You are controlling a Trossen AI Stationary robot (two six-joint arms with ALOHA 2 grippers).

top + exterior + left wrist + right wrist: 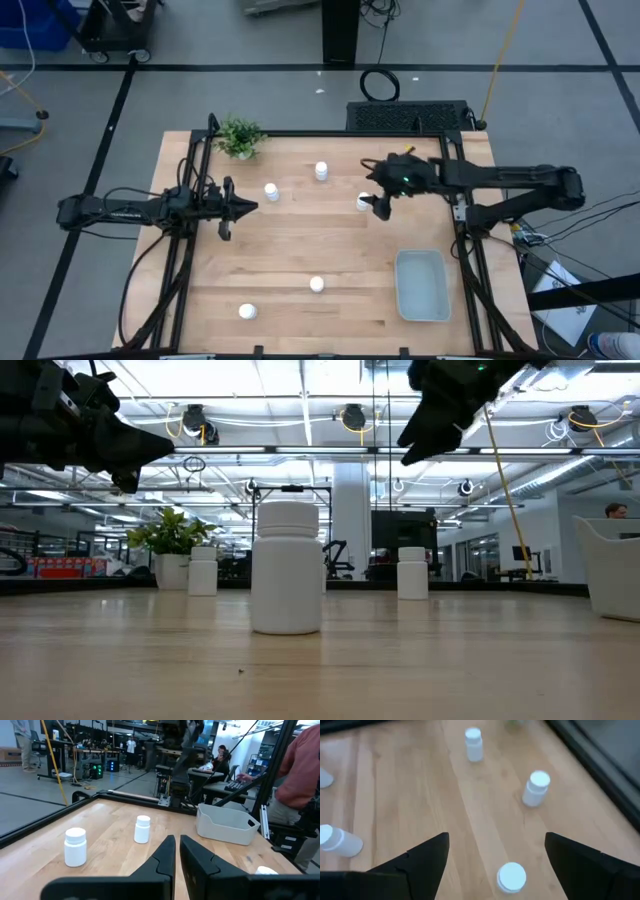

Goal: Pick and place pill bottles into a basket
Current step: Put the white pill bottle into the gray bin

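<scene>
- Our right pincer (372,203) hangs spread wide over a pill bottle (363,202) mid-bench.
- Our left pincer (238,207), fingers nearly together, waits near the left edge.
- The basket (422,286) sits empty.

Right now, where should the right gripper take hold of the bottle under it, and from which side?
Probably from straight above: the bottle stands upright, cap up, between the right gripper's open fingers. Close on the round body just below the cap; nothing stands close beside it.
</scene>
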